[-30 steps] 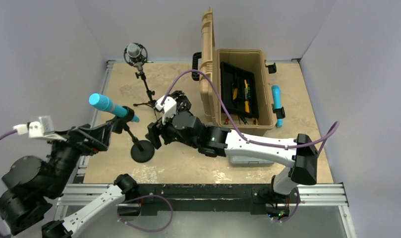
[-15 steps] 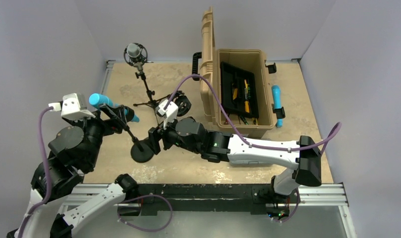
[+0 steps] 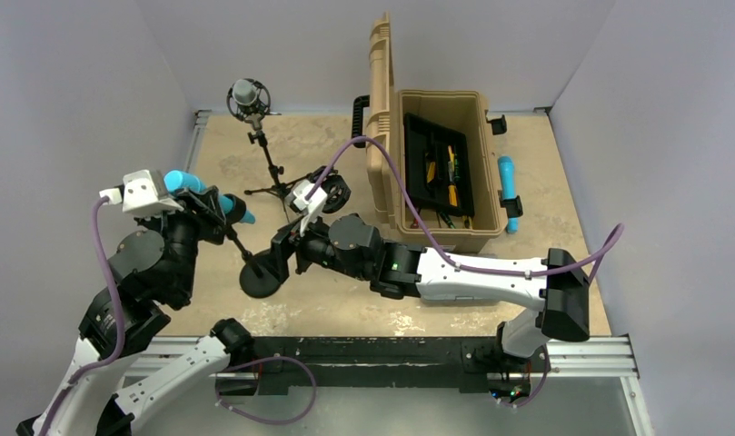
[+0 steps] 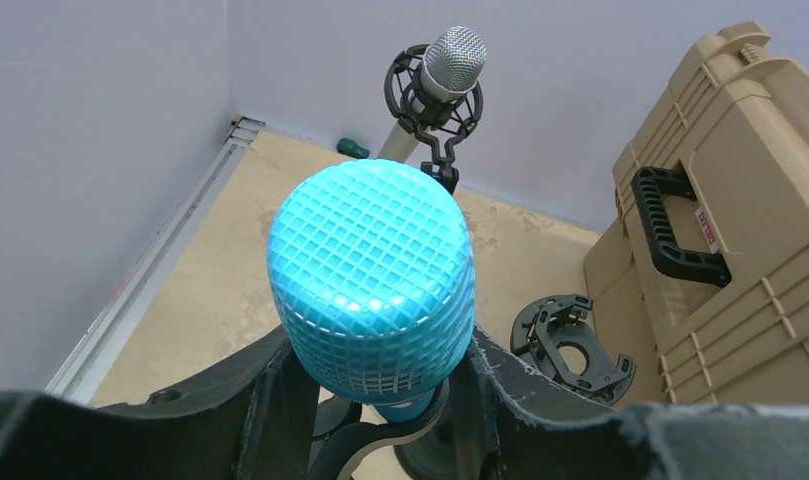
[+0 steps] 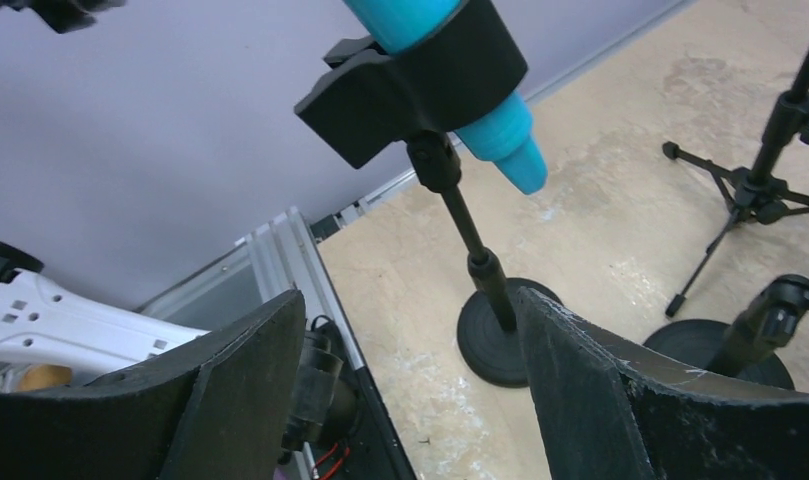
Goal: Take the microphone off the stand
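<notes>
the blue microphone (image 4: 372,270) sits in the black clip (image 5: 420,80) at the top of a small stand (image 5: 477,255) with a round base, on the left part of the table (image 3: 345,309). it is tilted, not level. its mesh head points up and out toward the left wall, and its thin tail slopes down toward the middle of the table. so its long axis runs left to right across the robot, head on the left.

the left claw (image 4: 378,385) is the one on it. its two fingers (image 4: 270,400) hug the body below the head from both sides and look pressed against it, so i judge it narrow and holding the microphone. the clip is just behind that grip, further down the body.

the right claw (image 5: 408,310) is low by the stand with its jaws wide and holding nothing. the pole shows in the gap ahead of them, but i cannot tell if it is between them yet.

the coming pull likely has to follow the long axis, head first, up and to the left, out of the clip. a sideways tug could tip the stand unless the right claw steadies the pole.
</notes>
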